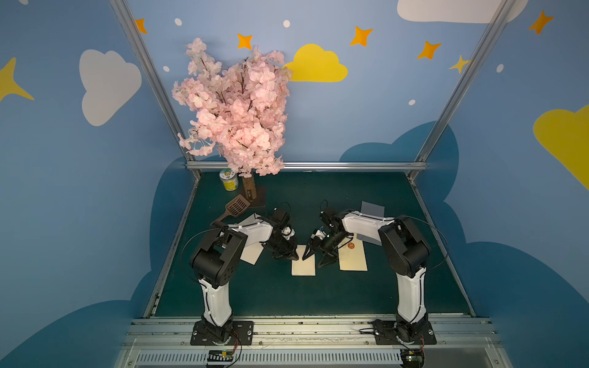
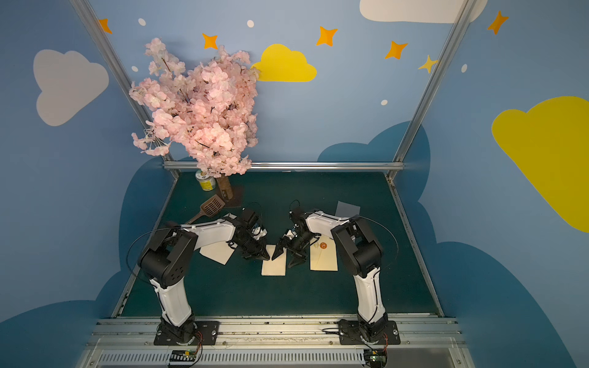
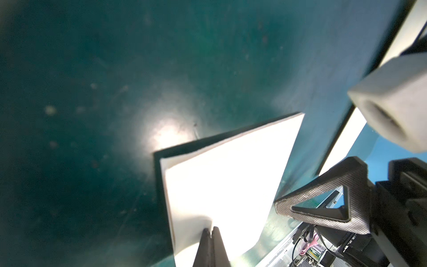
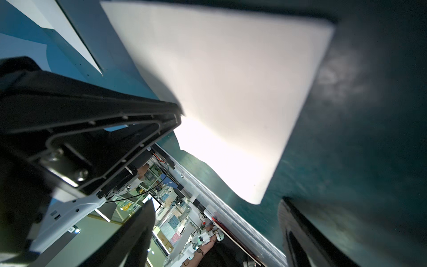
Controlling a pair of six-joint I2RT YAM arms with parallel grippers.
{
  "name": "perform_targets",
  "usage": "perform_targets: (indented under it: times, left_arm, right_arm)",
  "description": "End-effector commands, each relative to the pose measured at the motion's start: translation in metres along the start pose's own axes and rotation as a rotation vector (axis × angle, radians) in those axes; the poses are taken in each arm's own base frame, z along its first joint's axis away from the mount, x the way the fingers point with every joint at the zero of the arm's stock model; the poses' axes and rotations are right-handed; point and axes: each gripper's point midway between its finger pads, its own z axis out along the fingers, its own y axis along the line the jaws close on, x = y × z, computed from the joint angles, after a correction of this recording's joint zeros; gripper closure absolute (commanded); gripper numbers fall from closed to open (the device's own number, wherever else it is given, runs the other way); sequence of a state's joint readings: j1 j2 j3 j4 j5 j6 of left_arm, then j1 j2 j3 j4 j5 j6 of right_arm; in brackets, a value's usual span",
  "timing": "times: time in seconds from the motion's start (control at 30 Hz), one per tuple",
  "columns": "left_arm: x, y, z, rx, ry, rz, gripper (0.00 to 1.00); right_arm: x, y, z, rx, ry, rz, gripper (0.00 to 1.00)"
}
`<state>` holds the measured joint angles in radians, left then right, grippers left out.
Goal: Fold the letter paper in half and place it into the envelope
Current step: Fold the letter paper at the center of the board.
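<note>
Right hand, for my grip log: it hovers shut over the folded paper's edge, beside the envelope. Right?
No: the right hand is open, fingers spread wide in the right wrist view. It does hover over the edge of the folded paper, beside the envelope.

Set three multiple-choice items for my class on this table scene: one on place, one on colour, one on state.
1. The envelope lies: A to the right of the folded paper; B beneath it; C on top of it.
2. The envelope's seal is: A blue; B orange-red; C green.
3. The right pincer is: A shut on the envelope; B shut on the folded paper; C open.

Key: 1A, it lies apart from the paper, toward the right arm; 2B, the round seal shows orange-red; 3C, its fingers stand wide apart in both top views.
</note>
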<state>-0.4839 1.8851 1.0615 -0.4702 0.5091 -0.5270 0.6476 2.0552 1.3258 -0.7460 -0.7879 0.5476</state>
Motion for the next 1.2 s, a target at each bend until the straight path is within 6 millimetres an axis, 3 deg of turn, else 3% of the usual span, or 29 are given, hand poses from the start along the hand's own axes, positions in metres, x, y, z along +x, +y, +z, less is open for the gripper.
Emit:
perform_targets:
  times: [0.0,0.5,0.7,0.93,1.17]
  left_arm:
    - [0.03,0.053,0.034,-0.174,0.096,-0.068,0.97]
    - [0.031,0.052,0.044,-0.142,0.109,-0.083,0.97]
    - [0.033,0.054,0.047,-0.134,0.116,-0.092,0.97]
    - [0.032,0.052,0.051,-0.111,0.116,-0.097,0.97]
    - [0.033,0.052,0.054,-0.096,0.125,-0.093,0.97]
  right_arm:
    - [-0.034,-0.017,0.033,0.032,-0.075,-0.095,0.16]
    - [-0.031,0.012,0.03,-0.032,-0.135,-0.214,0.19]
    - [-0.017,0.03,0.044,-0.062,-0.109,-0.276,0.21]
    - [0.006,0.024,0.065,0.009,-0.091,-0.276,0.21]
    - [0.012,-0.001,0.064,0.111,-0.155,-0.178,0.2]
